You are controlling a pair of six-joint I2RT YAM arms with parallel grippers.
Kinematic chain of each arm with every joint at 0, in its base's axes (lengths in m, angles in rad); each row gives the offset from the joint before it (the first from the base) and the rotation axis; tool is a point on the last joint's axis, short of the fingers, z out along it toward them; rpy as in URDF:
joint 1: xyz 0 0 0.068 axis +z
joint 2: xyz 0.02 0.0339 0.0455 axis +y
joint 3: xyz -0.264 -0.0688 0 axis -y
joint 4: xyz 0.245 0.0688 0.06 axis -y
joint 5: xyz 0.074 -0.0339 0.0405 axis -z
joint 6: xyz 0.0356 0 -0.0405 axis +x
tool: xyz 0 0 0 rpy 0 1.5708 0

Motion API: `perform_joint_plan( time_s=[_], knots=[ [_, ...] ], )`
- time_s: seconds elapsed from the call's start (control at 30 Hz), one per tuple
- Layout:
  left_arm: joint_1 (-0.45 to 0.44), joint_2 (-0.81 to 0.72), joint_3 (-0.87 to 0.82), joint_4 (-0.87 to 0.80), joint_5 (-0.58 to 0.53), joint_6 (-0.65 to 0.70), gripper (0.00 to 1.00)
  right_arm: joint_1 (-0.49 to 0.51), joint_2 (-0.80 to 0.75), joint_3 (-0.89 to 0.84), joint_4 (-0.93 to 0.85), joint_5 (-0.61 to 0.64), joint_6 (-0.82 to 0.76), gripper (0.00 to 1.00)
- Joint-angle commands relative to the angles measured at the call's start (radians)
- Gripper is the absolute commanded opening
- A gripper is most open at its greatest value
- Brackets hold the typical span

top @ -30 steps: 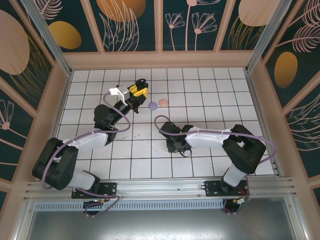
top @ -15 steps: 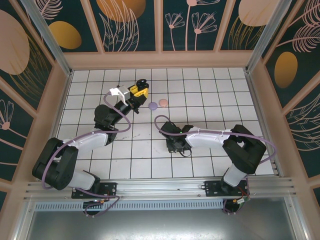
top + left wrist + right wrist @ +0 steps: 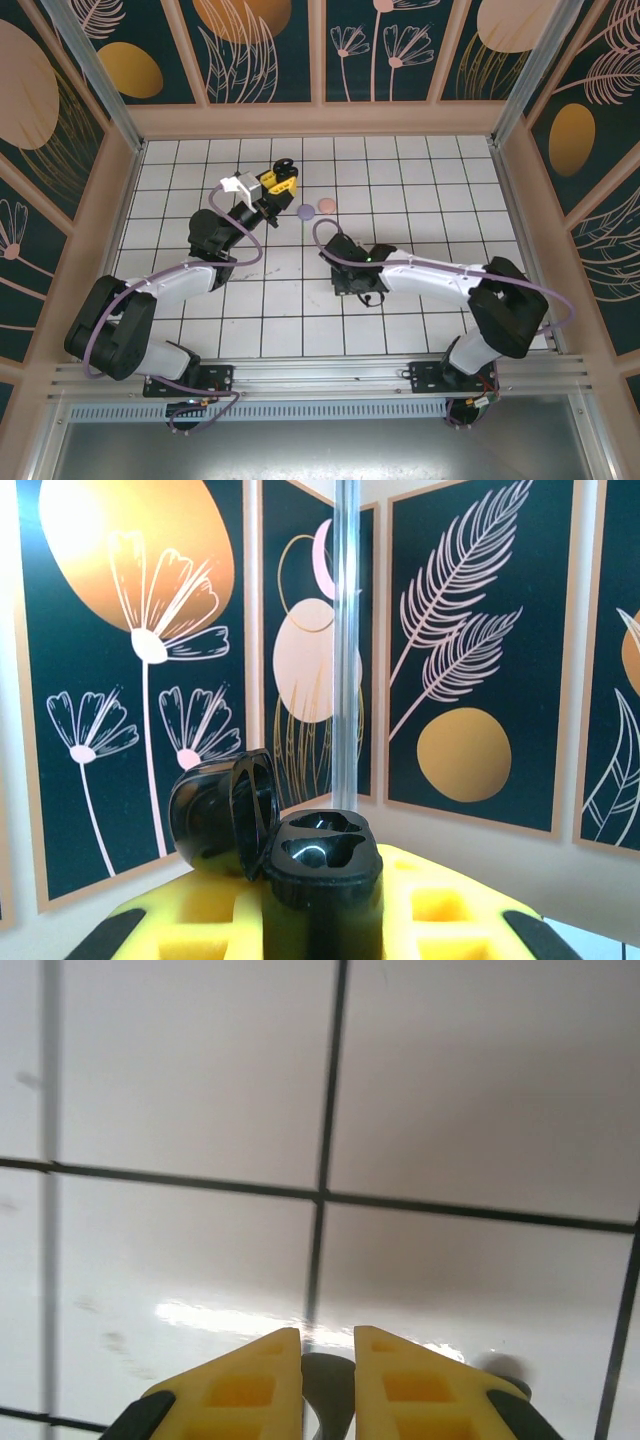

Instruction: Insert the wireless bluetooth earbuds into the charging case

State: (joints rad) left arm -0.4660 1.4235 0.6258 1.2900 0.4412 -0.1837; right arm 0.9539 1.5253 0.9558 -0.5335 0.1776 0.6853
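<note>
Left fingers (image 3: 190, 920) clamp the black case (image 3: 320, 895) upright, lid open; right fingers (image 3: 240, 1390) pinch a dark earbud (image 3: 328, 1388).

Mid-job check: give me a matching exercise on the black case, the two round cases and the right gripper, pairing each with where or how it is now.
Things:
1. black charging case
2. lilac round case
3. pink round case
4. right gripper

Places and states:
A. lying on the white tiles, the right one of the side-by-side pair
B. lid open, clamped in the left gripper
C. pointing down at the tiles, fingers nearly together
D. lying on the tiles, the one of the pair nearer the left gripper

Pairs: 1-B, 2-D, 3-A, 4-C
</note>
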Motion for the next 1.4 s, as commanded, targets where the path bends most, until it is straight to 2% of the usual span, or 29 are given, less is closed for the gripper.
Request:
perform_joint_plan(
  time_s=[0.0, 0.13, 0.37, 0.6, 1.0, 1.37],
  knots=[
    [-0.007, -0.018, -0.023, 0.032, 0.038, 0.069, 0.0, -0.02, -0.076, 0.094, -0.062, 0.076, -0.039, 0.15],
    [-0.014, -0.015, -0.07, 0.086, 0.082, 0.129, 0.0, -0.061, -0.12, 0.205, -0.097, 0.105, -0.105, 0.16],
    [-0.029, -0.01, -0.111, 0.086, 0.119, 0.188, 0.0, -0.153, -0.168, 0.404, -0.085, 0.099, -0.24, 0.16],
    [-0.054, 0.01, -0.131, 0.098, 0.149, 0.24, 0.0, -0.162, -0.18, 0.516, 0.024, 0.063, -0.379, 0.16],
    [-0.095, 0.059, -0.059, 0.15, 0.188, 0.253, 0.0, -0.08, -0.242, 0.431, 0.29, -0.011, -0.558, 0.17],
    [-0.097, 0.077, -0.005, 0.175, 0.229, 0.218, 0.0, -0.034, -0.29, 0.326, 0.389, -0.038, -0.577, 0.17]
  ],
)
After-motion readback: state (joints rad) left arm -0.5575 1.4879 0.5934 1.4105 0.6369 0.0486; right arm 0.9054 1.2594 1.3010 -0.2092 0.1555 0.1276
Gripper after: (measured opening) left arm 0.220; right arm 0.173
